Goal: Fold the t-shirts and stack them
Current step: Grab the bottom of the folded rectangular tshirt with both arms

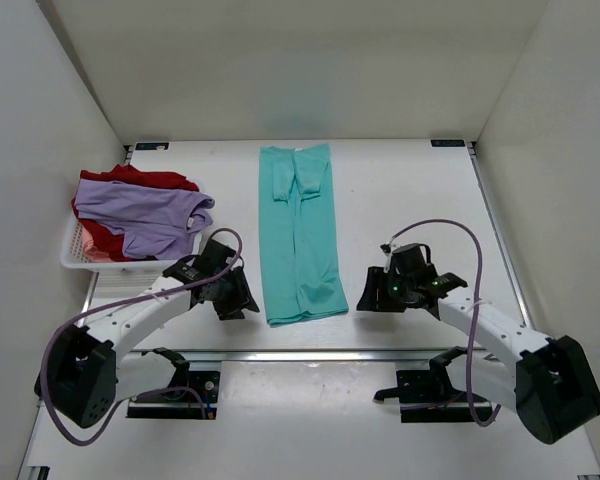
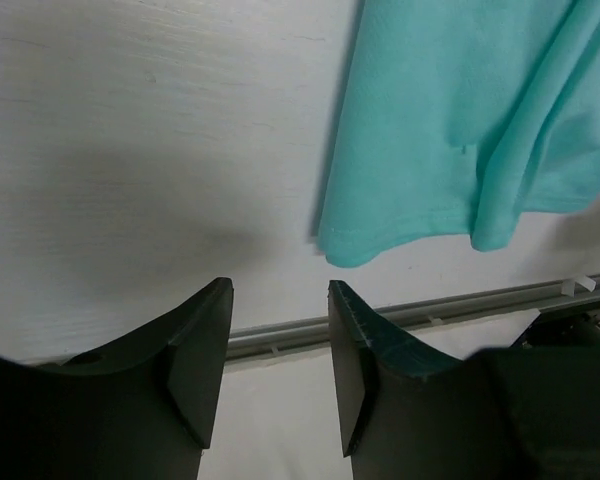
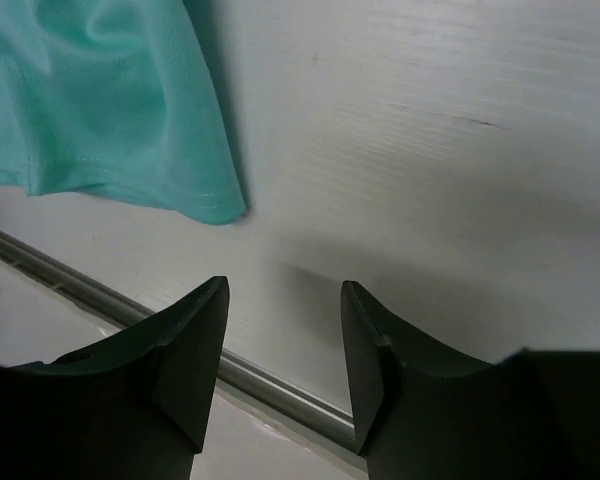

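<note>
The long, folded teal cloth t-shirt lies flat in the middle of the white counter. The left hand and right hand flank its near hem, fingers parted, gripping nothing. The lavender-purple t-shirt lies over the red t-shirt in the white plastic lattice basket at the left

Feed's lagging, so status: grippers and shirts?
Left gripper, right gripper open, empty. Teal shirt folded lengthwise, flat between them. Purple shirt, red shirt heaped on basket. Nothing blocking.
</note>
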{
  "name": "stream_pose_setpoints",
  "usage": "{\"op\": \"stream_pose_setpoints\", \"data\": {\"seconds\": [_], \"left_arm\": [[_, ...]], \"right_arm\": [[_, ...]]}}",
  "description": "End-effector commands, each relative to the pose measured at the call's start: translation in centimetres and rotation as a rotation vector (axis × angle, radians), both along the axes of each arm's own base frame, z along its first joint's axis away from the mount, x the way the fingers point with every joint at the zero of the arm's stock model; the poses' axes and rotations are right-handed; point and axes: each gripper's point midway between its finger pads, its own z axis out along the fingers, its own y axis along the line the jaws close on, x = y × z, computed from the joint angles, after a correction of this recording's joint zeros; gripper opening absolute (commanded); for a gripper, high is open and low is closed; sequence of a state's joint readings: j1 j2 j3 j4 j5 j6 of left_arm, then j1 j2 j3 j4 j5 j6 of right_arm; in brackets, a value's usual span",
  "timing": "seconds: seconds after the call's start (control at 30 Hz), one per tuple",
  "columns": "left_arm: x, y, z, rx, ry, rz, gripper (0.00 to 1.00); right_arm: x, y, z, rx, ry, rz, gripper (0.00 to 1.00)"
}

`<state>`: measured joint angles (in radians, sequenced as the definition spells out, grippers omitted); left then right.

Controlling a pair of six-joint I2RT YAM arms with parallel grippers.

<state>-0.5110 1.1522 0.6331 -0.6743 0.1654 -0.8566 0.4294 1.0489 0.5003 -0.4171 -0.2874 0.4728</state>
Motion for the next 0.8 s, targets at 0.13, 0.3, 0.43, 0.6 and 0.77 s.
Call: {"op": "stream_pose_setpoints", "data": {"seconds": [0.13,0.3,0.43,0.6,0.77], "left_arm": [[1.6,-3.0,-0.8,-0.086,-0.067,0.017,0.57],[2.7,-4.4,-1.4,-0.099,-0.071,0.003,0.59],[3.5,-5.1,-2.2,-0.061,-0.066,-0.032,0.59],[2.1,-4.4,-4.2,-0.007,-0.002,-0.054,0.44],[-0.3,-4.0,-5.1,-0.025,0.046,-0.064,0.0]], "right_arm": [[0.3,3.9,-0.5,0.104,0.04,0.037,0.48],[1.3,4.6,-1.2,0.117,0.058,0.034,0.49],[1.4,5.4,-2.1,0.096,0.074,0.085,0.52],[1.4,6.3,-3.1,0.096,0.12,0.132,0.4],[-2.9,6.1,-4.8,0.07,0.224,0.176,0.0]]}}
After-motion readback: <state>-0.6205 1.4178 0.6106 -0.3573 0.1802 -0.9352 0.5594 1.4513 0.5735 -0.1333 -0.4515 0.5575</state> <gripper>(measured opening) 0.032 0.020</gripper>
